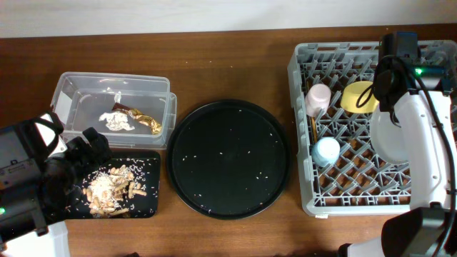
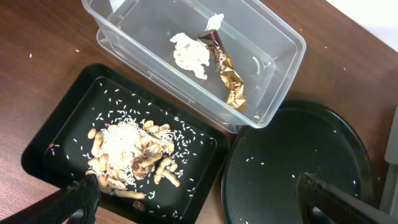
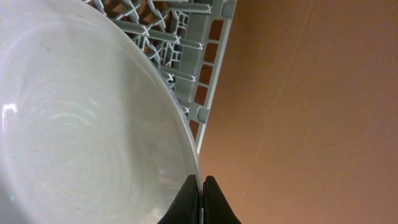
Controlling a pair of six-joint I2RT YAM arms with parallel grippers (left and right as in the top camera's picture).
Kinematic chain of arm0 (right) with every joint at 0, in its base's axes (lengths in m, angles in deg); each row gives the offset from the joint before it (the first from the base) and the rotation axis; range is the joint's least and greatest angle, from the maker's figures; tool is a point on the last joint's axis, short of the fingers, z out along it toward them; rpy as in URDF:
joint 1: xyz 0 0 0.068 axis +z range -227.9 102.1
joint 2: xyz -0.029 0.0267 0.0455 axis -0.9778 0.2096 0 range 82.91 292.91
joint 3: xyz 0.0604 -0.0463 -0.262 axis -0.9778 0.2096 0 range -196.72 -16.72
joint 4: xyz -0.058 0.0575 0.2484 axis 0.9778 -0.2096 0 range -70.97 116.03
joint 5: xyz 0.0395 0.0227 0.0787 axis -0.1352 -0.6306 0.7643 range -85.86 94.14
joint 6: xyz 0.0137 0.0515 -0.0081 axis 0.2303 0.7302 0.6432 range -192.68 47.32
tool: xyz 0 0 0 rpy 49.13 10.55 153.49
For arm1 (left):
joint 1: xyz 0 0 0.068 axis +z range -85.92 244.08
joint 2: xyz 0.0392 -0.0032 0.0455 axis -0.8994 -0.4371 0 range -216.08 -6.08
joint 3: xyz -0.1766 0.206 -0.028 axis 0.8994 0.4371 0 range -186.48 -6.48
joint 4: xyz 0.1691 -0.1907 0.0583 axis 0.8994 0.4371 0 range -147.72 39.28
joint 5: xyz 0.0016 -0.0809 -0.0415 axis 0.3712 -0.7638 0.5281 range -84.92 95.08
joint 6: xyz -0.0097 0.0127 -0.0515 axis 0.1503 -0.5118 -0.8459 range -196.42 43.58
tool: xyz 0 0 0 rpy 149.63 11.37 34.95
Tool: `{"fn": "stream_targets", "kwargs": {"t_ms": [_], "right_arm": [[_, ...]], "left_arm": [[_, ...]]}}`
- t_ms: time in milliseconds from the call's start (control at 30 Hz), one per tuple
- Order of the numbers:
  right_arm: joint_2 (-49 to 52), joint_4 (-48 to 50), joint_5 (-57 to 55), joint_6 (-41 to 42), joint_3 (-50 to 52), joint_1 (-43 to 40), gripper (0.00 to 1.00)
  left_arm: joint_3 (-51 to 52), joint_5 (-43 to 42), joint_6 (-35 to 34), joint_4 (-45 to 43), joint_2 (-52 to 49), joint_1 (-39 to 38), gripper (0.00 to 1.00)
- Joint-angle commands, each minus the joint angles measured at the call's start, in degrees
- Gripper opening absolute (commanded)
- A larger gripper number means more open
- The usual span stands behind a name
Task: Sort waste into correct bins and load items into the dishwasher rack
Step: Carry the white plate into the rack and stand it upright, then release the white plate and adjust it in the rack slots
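My right gripper (image 3: pixel 200 190) is pinched onto the rim of the pale round plate (image 1: pixel 389 135). The plate hangs tilted over the 3 o'clock side of the grey dishwasher rack (image 1: pixel 300 128), with the blue cup (image 1: pixel 327 150) at its 9 o'clock. The right arm arches in from 6 o'clock along the rack's right edge. My left gripper (image 2: pixel 196 186) hovers with its jaws wide above the black tray of food scraps (image 2: pixel 134 155).

Dark brown wooden table (image 1: pixel 235 64). Toward left edge, far side: clear tub (image 1: pixel 71 80). Close in front of it, by front-left corner: shallow black tray (image 1: pixel 153 205). Middle: round black tray (image 1: pixel 214 128), just beside both. Along right edge: grey rack (image 1: pixel 300 135).
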Motion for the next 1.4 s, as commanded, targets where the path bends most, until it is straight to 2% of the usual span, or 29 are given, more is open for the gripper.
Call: {"fn": "stream_targets", "kwargs": {"t_ms": [0, 233, 400, 833, 867, 900, 967, 1200, 1233, 1267, 1367], "right_arm": [[-0.72, -0.22, 4.96, -0.28, -0.55, -0.15, 0.04], [-0.72, -1.46, 7.69, 0.02, -0.52, -0.11, 0.04], [-0.72, -1.49, 15.3, 0.22, -0.52, -0.11, 0.04], [-0.46, -1.46, 20.76, 0.2, -0.44, -0.15, 0.05], [-0.44, -1.46, 20.79, 0.2, -0.44, -0.15, 0.06], [-0.44, -1.46, 21.29, 0.2, -0.44, -0.15, 0.14], [-0.44, -1.44, 22.25, 0.2, -0.44, -0.15, 0.22], [-0.42, -0.09, 22.25, 0.22, -0.44, -0.15, 0.25], [-0.42, 0.31, 22.25, 0.22, -0.44, -0.15, 0.31], [-0.42, 0.66, 22.25, 0.22, -0.46, -0.15, 0.41], [-0.81, 2.36, 22.32, 1.68, -0.57, -0.02, 0.47]], "left_arm": [[-0.46, 0.44, 0.26, 0.07, 0.13, 0.39, 1.0], [-0.46, 0.44, 0.26, 0.07, 0.13, 0.39, 0.99], [-0.46, 0.44, 0.24, 0.07, 0.13, 0.39, 0.99], [-0.46, 0.44, 0.26, 0.07, 0.13, 0.39, 0.99], [-0.46, 0.44, 0.24, 0.07, 0.13, 0.39, 0.99], [-0.46, 0.44, 0.26, 0.07, 0.13, 0.39, 0.99], [-0.46, 0.44, 0.26, 0.07, 0.13, 0.39, 0.99], [-0.46, 0.44, 0.26, 0.07, 0.13, 0.39, 0.99], [-0.46, 0.44, 0.26, 0.07, 0.13, 0.39, 0.99], [-0.46, 0.44, 0.24, 0.07, 0.13, 0.39, 0.99], [-0.46, 0.44, 0.24, 0.07, 0.13, 0.39, 0.99]]}}
